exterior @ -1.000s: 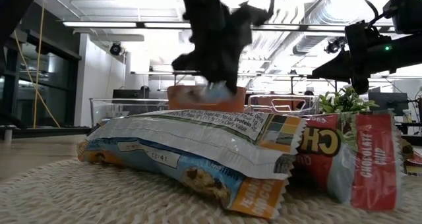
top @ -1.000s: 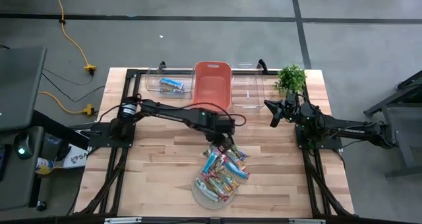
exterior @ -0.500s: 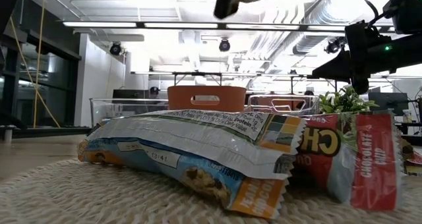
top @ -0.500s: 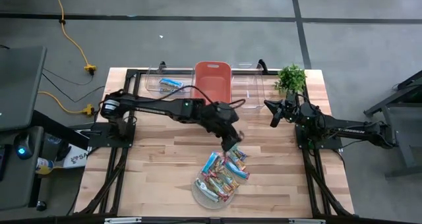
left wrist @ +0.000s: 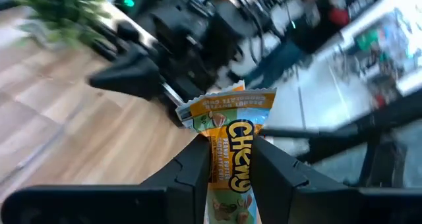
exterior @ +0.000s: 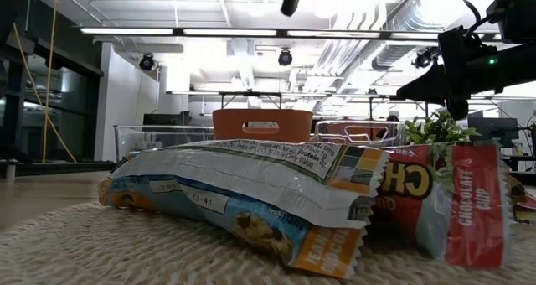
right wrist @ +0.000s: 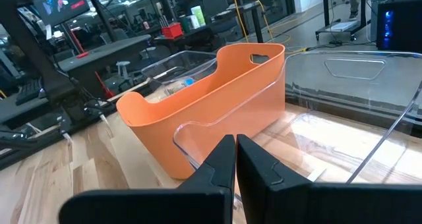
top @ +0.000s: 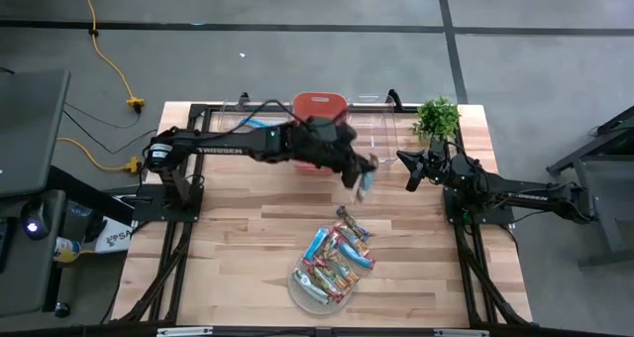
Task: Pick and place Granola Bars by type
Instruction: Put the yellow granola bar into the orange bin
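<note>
Wooden table [top: 248, 228]: three bins along rear edge, plant [top: 437, 116], rope mat [top: 317, 289].

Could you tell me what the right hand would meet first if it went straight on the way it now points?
Probably the orange bin: the right hand points at its near wall, with a clear bin beside it. Depth is uncertain.

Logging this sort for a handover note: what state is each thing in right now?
left gripper: shut on a Chewy bar, raised near the bins
right gripper: shut, empty, waiting by the plant
orange bin: upright
left clear bin: holds a blue bar
bar pile: on the mat
</note>
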Controlling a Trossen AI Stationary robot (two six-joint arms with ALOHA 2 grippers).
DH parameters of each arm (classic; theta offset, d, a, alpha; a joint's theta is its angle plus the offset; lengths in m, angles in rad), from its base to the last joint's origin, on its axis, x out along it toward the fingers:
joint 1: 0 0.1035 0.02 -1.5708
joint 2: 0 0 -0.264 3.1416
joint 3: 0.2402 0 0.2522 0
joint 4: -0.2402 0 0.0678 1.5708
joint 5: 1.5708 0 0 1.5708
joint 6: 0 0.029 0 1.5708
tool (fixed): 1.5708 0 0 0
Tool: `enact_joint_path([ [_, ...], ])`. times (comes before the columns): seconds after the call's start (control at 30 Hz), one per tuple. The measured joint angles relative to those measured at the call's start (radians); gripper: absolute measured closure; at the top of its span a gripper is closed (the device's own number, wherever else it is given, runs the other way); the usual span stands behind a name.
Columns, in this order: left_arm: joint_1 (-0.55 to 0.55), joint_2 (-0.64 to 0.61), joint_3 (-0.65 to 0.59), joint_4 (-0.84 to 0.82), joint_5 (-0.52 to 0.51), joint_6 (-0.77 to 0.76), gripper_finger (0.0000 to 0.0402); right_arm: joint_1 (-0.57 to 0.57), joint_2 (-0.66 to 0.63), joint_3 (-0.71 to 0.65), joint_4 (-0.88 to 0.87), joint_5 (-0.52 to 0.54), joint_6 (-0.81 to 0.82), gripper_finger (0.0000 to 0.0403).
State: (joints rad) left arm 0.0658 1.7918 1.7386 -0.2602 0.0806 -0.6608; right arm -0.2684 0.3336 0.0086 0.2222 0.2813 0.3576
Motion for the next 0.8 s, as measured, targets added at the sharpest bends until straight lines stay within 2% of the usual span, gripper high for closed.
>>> enact_joint_path([
  [0.23,0.135,-0.030,0.001,-0.049,-0.087,-0.117,0.0312,0.000,0.000,0.000,0.001,0.000,0.000,0.0402],
  [0.43,0.262,-0.045,0.001,-0.168,-0.095,-0.180,0.0312,0.000,0.000,0.000,-0.001,0.000,0.000,0.0402],
  [0.67,0.392,-0.042,-0.001,-0.406,-0.096,-0.161,0.0312,0.000,0.000,0.000,0.000,0.000,0.000,0.0402],
  [0.8,0.443,-0.027,-0.001,-0.468,-0.078,-0.125,0.0312,0.000,0.000,0.000,0.000,0.000,0.000,0.0402],
])
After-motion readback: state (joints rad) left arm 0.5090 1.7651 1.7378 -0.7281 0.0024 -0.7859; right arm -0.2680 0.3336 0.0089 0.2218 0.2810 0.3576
